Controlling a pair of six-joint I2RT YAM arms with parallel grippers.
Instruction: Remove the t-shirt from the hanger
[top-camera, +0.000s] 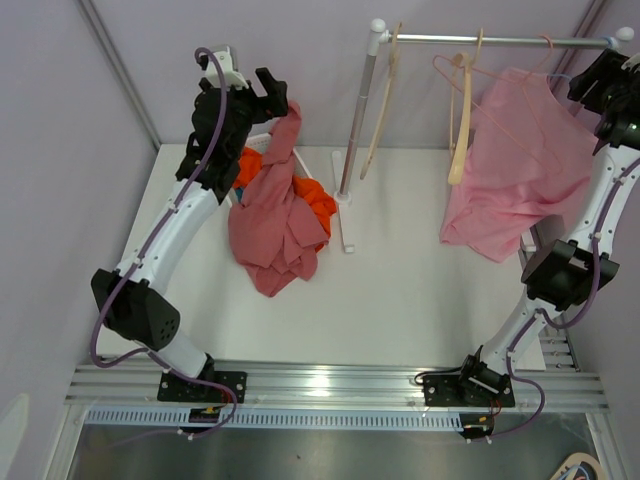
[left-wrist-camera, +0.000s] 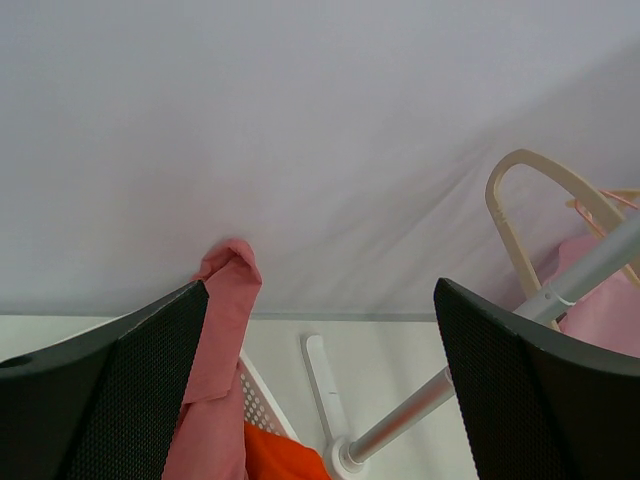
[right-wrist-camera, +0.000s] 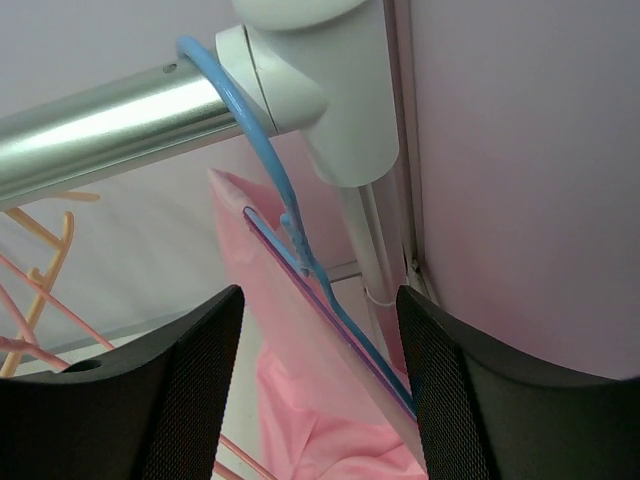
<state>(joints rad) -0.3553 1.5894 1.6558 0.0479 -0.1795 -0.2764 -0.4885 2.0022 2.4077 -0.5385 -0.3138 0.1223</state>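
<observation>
hanging from a blue hanger at the right end of the rail, the pink t-shirt passes between the spread fingers of the right gripper, which grip nothing. two bare cream hangers share the rail to its left. the left gripper gapes wide, one salmon shirt draped well below it, over one white basket holding one orange cloth.

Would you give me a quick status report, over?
Right gripper open near blue hanger. Pink t-shirt on it. Left gripper open above red garment.
</observation>
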